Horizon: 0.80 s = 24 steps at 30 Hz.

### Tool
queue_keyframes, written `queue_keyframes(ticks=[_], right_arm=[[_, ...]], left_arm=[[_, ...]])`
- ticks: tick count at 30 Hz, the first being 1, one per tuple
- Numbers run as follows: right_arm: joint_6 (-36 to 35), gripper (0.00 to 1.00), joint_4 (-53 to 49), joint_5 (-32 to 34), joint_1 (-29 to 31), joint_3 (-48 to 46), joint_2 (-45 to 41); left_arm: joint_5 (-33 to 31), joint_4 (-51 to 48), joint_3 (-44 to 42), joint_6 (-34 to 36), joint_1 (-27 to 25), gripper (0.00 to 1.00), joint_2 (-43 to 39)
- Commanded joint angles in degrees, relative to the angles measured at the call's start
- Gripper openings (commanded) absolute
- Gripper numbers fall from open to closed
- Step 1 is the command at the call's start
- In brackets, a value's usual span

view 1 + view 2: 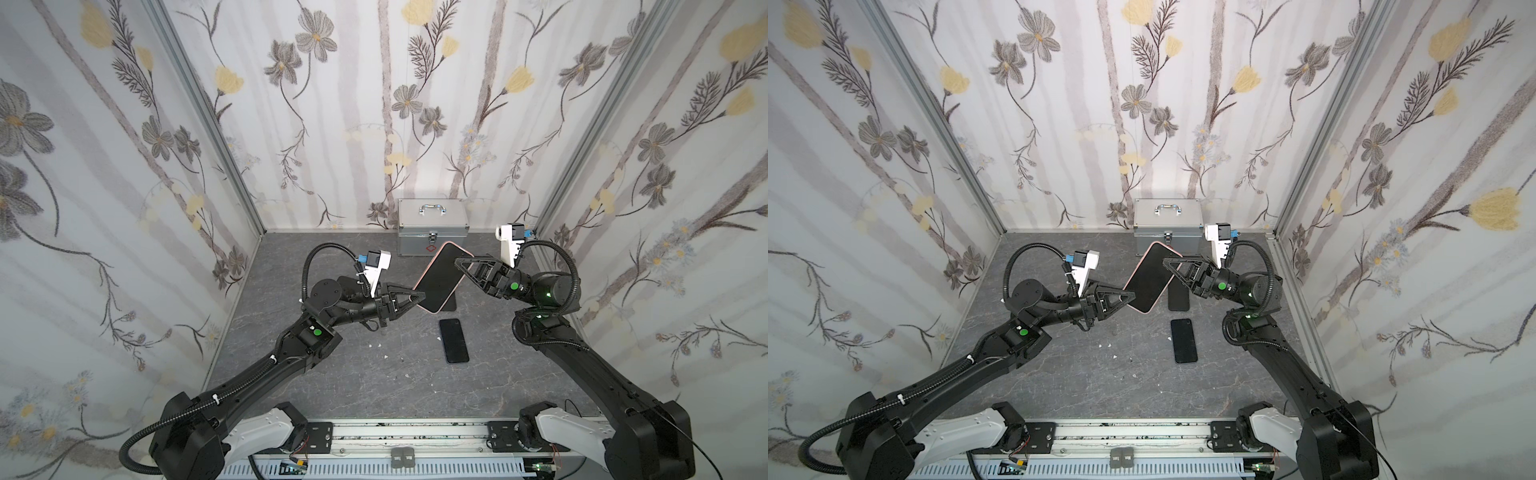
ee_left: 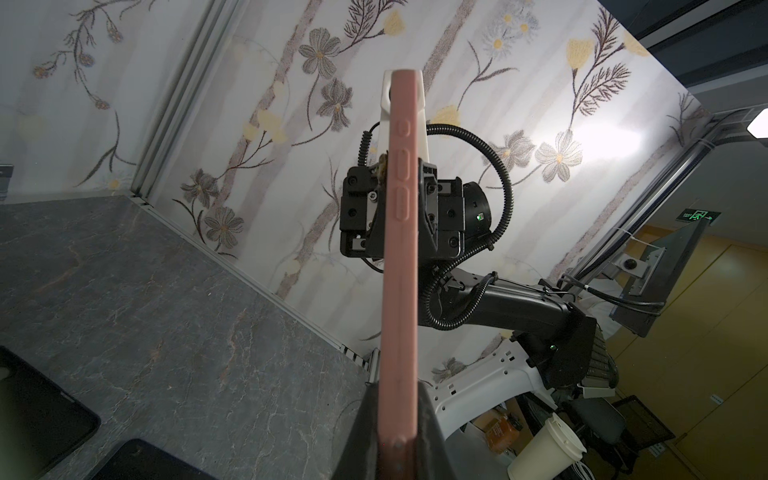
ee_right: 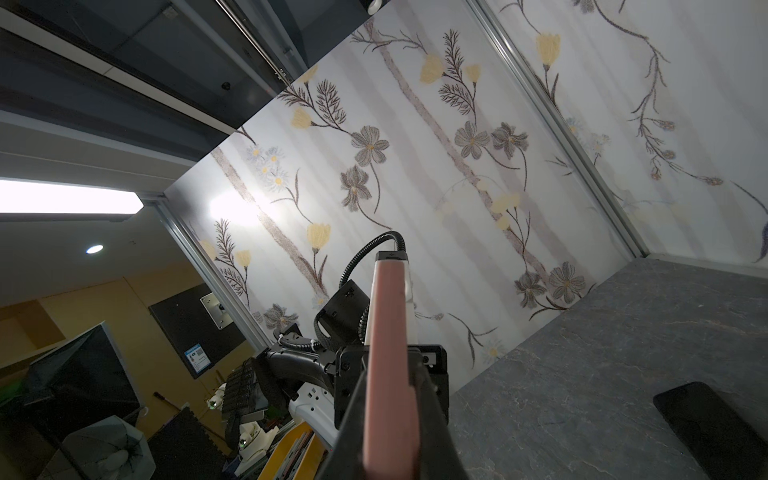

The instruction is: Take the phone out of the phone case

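Left gripper and right gripper both clenched on phone case edges, phone aloft between them; my guess: braced for peeling.

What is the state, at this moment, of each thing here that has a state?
pink phone case: held in the air, tilted, its phone apparently inside.
left gripper: shut on the pink phone case, at its lower corner.
right gripper: shut on the pink phone case, at its upper part.
black phone: lying flat on the table, screen dark.
metal box: closed.
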Motion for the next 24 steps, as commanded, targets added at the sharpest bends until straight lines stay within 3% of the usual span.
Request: queue_keyframes(ticks=[1, 4, 8, 12, 13, 18, 24], right_arm=[[-5.51, 0.00, -4.30, 2.24, 0.18, 0.97, -1.19], [-10.02, 0.10, -10.53, 3.32, 0.13, 1.75, -2.81], [-18.98, 0.44, -23.18, 7.76, 0.19, 3.19, -5.87], [-30.07, 0.68, -37.46, 15.49, 0.20, 5.35, -9.07], [-32.30, 0.82, -40.15, 17.30, 0.17, 5.93, -9.65], [-38.49, 0.99, -44.72, 24.14, 0.19, 6.28, -12.37], [-42.78, 1.00, -41.40, 30.19, 0.17, 3.49, -16.23]], left_arm=[[-2.49, 0.62, -0.08, -1.74, 0.06, 0.06, 0.47], [-3.09, 0.60, 0.28, -1.52, 0.14, 0.00, 1.33], [-2.39, 0.59, 0.92, -1.31, 0.13, 0.00, 2.24], [-3.07, -0.11, 1.03, 0.26, 0.30, 0.00, 2.07], [-3.42, -0.84, 1.26, 1.05, 0.32, 0.00, 2.06], [-6.48, -7.42, 2.74, 6.98, 0.35, 0.00, 1.10], [-13.47, -20.74, 5.68, 21.34, -1.08, 0.00, -1.25]])
